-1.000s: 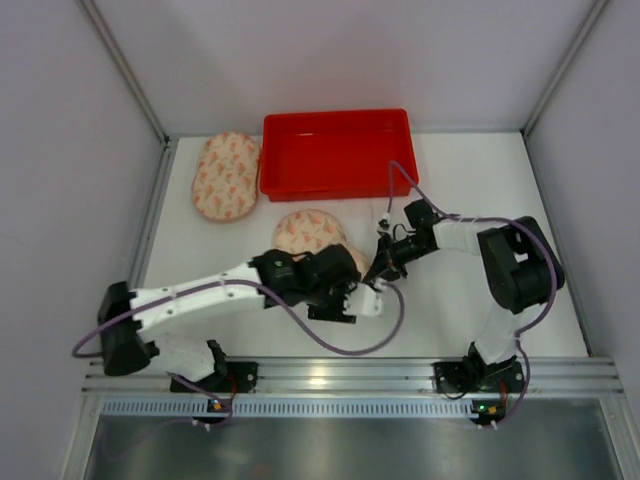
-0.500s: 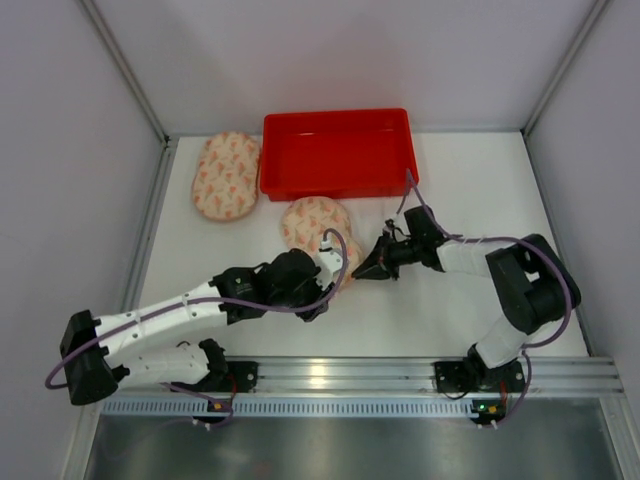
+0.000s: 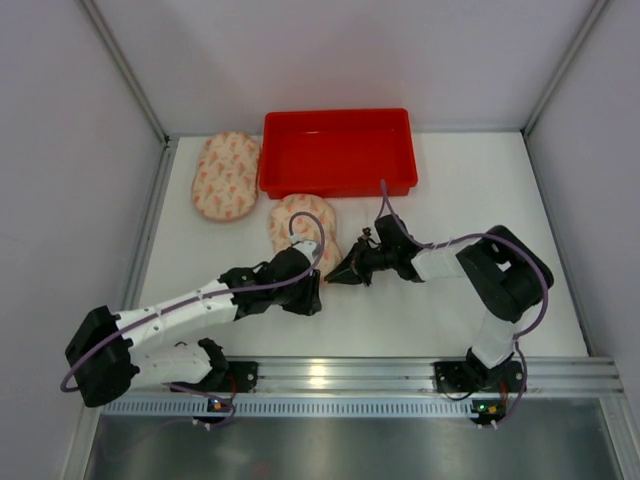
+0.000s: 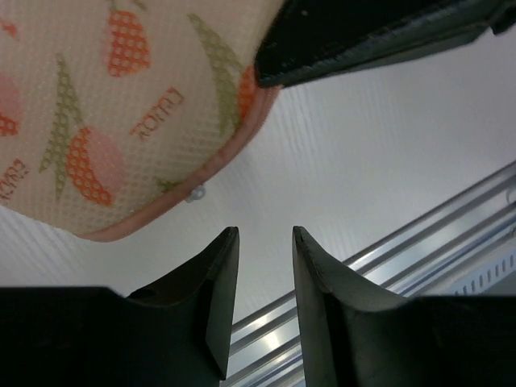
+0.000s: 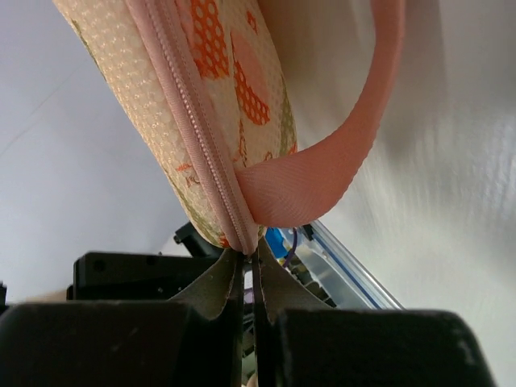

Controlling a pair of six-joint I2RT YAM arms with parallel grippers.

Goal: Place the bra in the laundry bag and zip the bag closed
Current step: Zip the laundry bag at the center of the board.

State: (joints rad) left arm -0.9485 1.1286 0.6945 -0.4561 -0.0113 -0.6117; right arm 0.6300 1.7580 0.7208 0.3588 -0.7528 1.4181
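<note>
The laundry bag (image 3: 300,222) lies mid-table, just before the red tray (image 3: 335,117) at the far edge. I cannot tell what the bag holds. The right claw (image 5: 251,260) is pinched closed on its zipper end, beside the pink loop (image 5: 339,161). The left claw (image 4: 265,242) stands parted near the bag's rim, gripping nothing.

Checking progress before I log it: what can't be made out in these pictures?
- Whether the bra is inside: every view, the bag is opaque.
- What the right gripper pinches, pull or seam: right wrist view, its shut fingers cover it.
- The left gripper: top view, hidden under its own wrist.
</note>
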